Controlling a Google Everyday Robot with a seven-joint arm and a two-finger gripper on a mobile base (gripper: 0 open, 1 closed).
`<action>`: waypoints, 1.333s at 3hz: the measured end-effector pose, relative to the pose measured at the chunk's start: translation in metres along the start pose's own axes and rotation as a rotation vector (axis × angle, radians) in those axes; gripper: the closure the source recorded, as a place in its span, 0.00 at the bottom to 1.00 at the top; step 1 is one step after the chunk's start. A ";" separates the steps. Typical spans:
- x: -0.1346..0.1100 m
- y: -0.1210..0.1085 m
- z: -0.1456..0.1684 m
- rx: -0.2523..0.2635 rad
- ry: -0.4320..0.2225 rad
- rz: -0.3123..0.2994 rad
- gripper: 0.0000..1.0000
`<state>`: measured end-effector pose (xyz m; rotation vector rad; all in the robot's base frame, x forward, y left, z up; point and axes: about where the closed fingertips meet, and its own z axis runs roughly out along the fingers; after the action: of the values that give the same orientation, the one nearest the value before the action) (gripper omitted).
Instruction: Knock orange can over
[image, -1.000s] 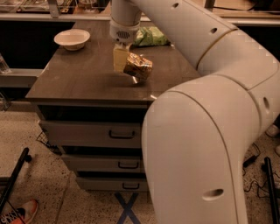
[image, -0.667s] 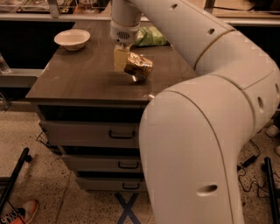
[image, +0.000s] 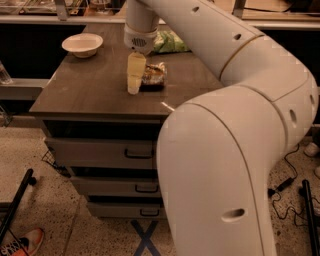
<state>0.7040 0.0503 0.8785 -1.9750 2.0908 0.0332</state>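
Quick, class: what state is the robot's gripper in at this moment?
Gripper: open or shut cannot be told; it hangs low over the table, right beside the orange can.

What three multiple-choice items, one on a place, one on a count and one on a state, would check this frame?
1. The white bowl sits: A) near the cabinet top's far left corner; B) in a drawer; C) on the floor.
2. Drawer handles showing: A) one; B) three; C) five.
3. The orange can: A) stands upright; B) lies tipped beside the tool; C) hangs in the air.
Answers: A, the bowl rests on the top's far left; B, three handles face the camera; B, the can lies on its side next to the tool, which hangs above the top.
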 end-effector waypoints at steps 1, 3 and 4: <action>0.000 -0.004 -0.006 0.008 -0.005 -0.015 0.00; 0.024 -0.013 -0.024 0.018 -0.052 -0.017 0.00; 0.052 -0.018 -0.048 0.067 -0.094 0.029 0.00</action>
<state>0.7118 -0.0111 0.9172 -1.8685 2.0345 0.0597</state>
